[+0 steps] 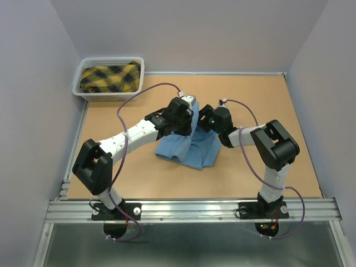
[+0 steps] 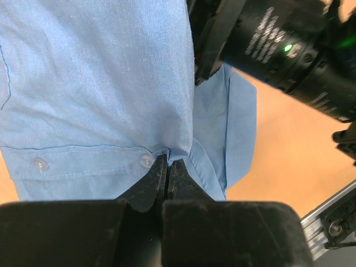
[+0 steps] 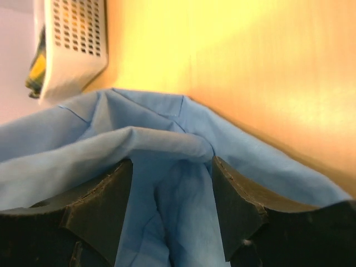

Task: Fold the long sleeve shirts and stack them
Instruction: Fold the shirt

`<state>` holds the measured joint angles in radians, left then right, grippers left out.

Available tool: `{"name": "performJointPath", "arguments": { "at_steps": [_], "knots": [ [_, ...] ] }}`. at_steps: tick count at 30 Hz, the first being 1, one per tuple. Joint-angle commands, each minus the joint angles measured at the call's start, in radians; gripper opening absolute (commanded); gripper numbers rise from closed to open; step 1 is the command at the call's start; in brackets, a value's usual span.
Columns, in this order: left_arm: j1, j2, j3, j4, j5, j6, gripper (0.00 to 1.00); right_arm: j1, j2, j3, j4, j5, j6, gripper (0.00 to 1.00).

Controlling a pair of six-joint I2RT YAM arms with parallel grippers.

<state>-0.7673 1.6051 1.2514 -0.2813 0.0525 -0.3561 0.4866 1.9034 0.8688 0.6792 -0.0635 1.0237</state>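
**A:** Shirt (image 1: 192, 150): where is it?
**B:** Bunched at the centre of the top view on the brown table (image 1: 278, 105), light blue, with both arms meeting over its upper edge.
**A:** Left gripper (image 2: 168, 164)?
**B:** Jaws pressed together on the shirt's buttoned edge, just beside a button (image 2: 146, 161).
**A:** Right gripper (image 3: 172, 189)?
**B:** Fingers spread, with a raised fold of blue cloth between them. Whether they touch it is hard to tell.
**A:** Anything else?
**B:** White basket (image 1: 78, 89), upper left, holding yellow plaid cloth (image 1: 110, 78).
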Motion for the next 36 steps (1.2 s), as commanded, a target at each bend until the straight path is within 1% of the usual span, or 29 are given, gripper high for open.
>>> {"name": "performJointPath", "arguments": {
  "at_steps": [1, 3, 7, 8, 10, 11, 13, 19, 22, 30, 34, 36],
  "knots": [
    [0.003, -0.021, 0.048, -0.001, 0.029, 0.032, 0.0, -0.049, -0.079, -0.033, -0.009, 0.051, -0.011, 0.64],
    [0.003, -0.007, 0.054, -0.012, 0.046, 0.037, 0.0, -0.065, -0.119, -0.051, -0.047, 0.059, -0.016, 0.64],
    [0.002, 0.035, 0.071, -0.021, 0.082, 0.034, 0.0, -0.083, -0.194, -0.056, -0.167, 0.129, -0.06, 0.65],
    [-0.001, 0.042, 0.074, -0.022, 0.087, 0.031, 0.0, -0.083, -0.208, -0.051, -0.234, 0.16, -0.068, 0.65],
    [-0.01, 0.07, 0.091, -0.025, 0.095, 0.028, 0.0, -0.083, -0.251, -0.042, -0.3, 0.213, -0.08, 0.65],
    [-0.015, 0.081, 0.098, -0.035, 0.099, 0.031, 0.0, -0.083, -0.265, -0.04, -0.361, 0.234, -0.082, 0.65],
    [-0.033, 0.117, 0.13, -0.064, 0.104, 0.039, 0.0, -0.085, -0.308, -0.05, -0.421, 0.276, -0.091, 0.65],
    [-0.069, 0.203, 0.194, -0.13, 0.095, 0.046, 0.0, -0.085, -0.43, -0.117, -0.523, 0.335, -0.077, 0.65],
    [-0.078, 0.22, 0.207, -0.124, 0.101, 0.022, 0.0, -0.086, -0.475, -0.152, -0.567, 0.376, -0.068, 0.65],
    [-0.093, 0.295, 0.286, -0.118, 0.118, -0.044, 0.01, -0.097, -0.553, -0.221, -0.612, 0.387, -0.056, 0.66],
    [-0.098, 0.329, 0.309, -0.108, 0.138, -0.087, 0.09, -0.097, -0.59, -0.231, -0.625, 0.378, -0.05, 0.66],
    [-0.102, 0.326, 0.307, -0.099, 0.139, -0.093, 0.23, -0.097, -0.606, -0.232, -0.627, 0.381, -0.051, 0.66]
  ]
}}
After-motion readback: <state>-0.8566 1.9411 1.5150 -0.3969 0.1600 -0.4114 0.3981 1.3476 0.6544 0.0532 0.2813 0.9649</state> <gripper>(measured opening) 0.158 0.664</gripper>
